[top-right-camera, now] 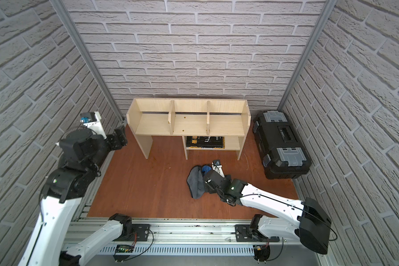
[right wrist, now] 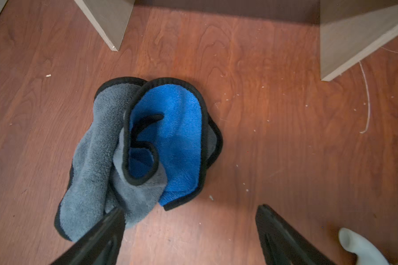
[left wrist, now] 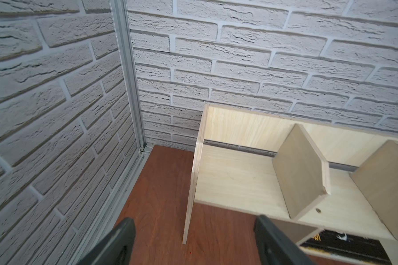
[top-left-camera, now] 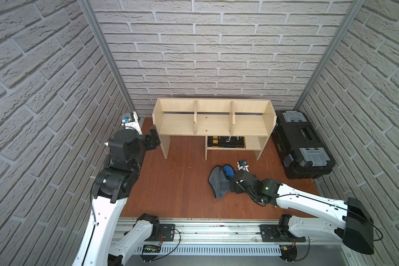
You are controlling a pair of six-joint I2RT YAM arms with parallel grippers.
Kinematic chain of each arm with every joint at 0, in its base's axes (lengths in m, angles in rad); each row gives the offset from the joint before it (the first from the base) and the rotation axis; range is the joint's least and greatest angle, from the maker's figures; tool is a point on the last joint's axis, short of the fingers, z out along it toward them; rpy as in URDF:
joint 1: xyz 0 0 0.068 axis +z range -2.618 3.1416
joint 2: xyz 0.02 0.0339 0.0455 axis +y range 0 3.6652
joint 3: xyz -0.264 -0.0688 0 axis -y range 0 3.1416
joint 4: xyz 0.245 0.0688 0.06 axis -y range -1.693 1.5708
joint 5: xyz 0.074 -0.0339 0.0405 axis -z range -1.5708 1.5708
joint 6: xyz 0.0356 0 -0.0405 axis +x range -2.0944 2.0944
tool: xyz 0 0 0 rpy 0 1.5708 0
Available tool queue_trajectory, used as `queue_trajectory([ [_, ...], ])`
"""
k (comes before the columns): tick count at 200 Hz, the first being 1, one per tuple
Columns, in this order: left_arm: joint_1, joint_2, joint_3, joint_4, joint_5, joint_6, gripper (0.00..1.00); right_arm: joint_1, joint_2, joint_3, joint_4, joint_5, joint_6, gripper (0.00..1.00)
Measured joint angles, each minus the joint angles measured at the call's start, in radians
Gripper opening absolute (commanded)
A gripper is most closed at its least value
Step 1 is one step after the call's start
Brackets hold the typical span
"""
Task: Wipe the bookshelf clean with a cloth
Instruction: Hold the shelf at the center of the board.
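Right claw (right wrist: 190, 208) gapes wide, gripping nothing, one finger (right wrist: 101, 234) over the crumpled grey-and-blue cloth (right wrist: 175, 128), which lies on the counter (top-left-camera: 182, 179) in front of the bookshelf (top-left-camera: 213, 124); left claw (left wrist: 194, 219) gapes empty beside the bookshelf's left end panel

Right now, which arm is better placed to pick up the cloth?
Right. The right gripper is open right at the cloth, with one finger over its grey edge. The left gripper, also open, is up at the end panel of the bookshelf, well away from the cloth.
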Motion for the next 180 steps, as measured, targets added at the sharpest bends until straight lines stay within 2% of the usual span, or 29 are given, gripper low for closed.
queue_trajectory([
  [23, 0.08, 0.136, 0.027, 0.031, 0.092, -0.007, 0.92, 0.006, 0.091, 0.002, 0.127, 0.016, 0.006, 1.0],
  [36, 0.107, 0.198, 0.025, 0.041, 0.134, -0.018, 0.91, -0.002, 0.163, 0.033, 0.137, 0.016, 0.008, 1.0],
  [53, 0.131, 0.252, 0.013, 0.072, 0.172, -0.029, 0.86, -0.026, 0.248, 0.086, 0.155, -0.037, 0.0, 0.98],
  [72, 0.15, 0.283, 0.01, 0.105, 0.196, -0.035, 0.81, -0.04, 0.278, 0.084, 0.221, -0.087, -0.001, 0.95],
  [96, 0.164, 0.3, -0.006, 0.167, 0.226, -0.042, 0.76, -0.043, 0.292, 0.055, 0.293, -0.108, 0.0, 0.97],
  [121, 0.166, 0.3, -0.074, 0.239, 0.257, -0.051, 0.72, -0.042, 0.413, 0.114, 0.292, -0.125, -0.006, 0.97],
  [137, 0.161, 0.301, -0.116, 0.263, 0.265, -0.053, 0.67, -0.037, 0.488, 0.144, 0.304, -0.135, -0.012, 0.94],
  [150, 0.156, 0.303, -0.141, 0.277, 0.266, -0.052, 0.62, -0.028, 0.52, 0.146, 0.317, -0.136, -0.01, 0.87],
  [158, 0.154, 0.303, -0.153, 0.285, 0.265, -0.052, 0.6, -0.022, 0.528, 0.146, 0.327, -0.128, -0.008, 0.79],
  [168, 0.151, 0.303, -0.166, 0.293, 0.264, -0.052, 0.55, -0.012, 0.531, 0.147, 0.338, -0.125, -0.006, 0.61],
  [180, 0.15, 0.303, -0.179, 0.309, 0.261, -0.049, 0.5, 0.0, 0.535, 0.147, 0.349, -0.118, 0.005, 0.31],
])
